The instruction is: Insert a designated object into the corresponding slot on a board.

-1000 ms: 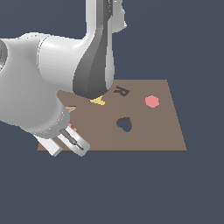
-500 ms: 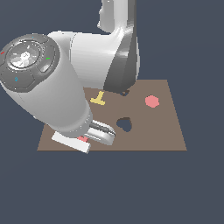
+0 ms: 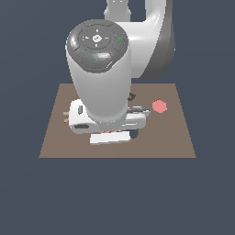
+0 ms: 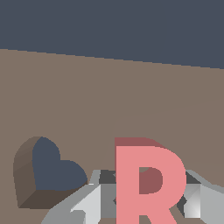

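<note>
The pink-red R block [image 4: 148, 183] stands upright between my grey fingers [image 4: 89, 204], close to the wrist camera. My gripper [image 4: 146, 202] is shut on it, just above the brown board [image 4: 109, 100]. In the exterior view the arm's white wrist covers the middle of the board [image 3: 55, 137]. Only a sliver of the pink R [image 3: 109, 132] shows under the hand, where the gripper [image 3: 110, 134] is. The R-shaped slot [image 3: 132, 96] is mostly hidden behind the arm, with just a dark edge showing.
A dark heart-shaped hole [image 4: 48, 175] lies in the board right beside the held R; its edge [image 3: 134, 134] peeks out by the hand. A pink-red hexagon [image 3: 159, 106] lies on the board toward the exterior view's right.
The arm has swung from the board's left edge toward its middle, carrying the pink R. It now faces the camera and hides the board's centre.
</note>
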Motion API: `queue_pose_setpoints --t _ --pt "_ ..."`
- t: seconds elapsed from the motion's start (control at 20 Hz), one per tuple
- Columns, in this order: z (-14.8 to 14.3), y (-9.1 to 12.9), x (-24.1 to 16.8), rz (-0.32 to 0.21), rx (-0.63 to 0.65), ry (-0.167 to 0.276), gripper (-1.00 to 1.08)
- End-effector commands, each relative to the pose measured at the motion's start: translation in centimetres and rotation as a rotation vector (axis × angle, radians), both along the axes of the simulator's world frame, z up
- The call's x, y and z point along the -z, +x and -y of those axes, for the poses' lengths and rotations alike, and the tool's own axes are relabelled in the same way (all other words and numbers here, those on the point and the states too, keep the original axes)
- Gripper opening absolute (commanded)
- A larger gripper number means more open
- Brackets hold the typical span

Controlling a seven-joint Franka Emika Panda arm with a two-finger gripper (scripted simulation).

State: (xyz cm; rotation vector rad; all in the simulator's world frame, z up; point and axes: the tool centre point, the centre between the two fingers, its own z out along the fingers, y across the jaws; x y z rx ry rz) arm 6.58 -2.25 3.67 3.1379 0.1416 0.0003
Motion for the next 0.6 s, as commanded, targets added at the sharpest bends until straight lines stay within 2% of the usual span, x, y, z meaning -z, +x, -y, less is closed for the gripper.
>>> queue_pose_setpoints --t 0.0,0.25,0.55 --pt "-1.6 -1.3 -0.1 0.001 -0.124 0.000 -1.00" --pt "-4.4 -4.8 -0.2 0.001 -0.385 -0.001 -1.00" --pt "-6.0 -8.9 -0.2 0.001 -0.642 -0.001 -1.00"
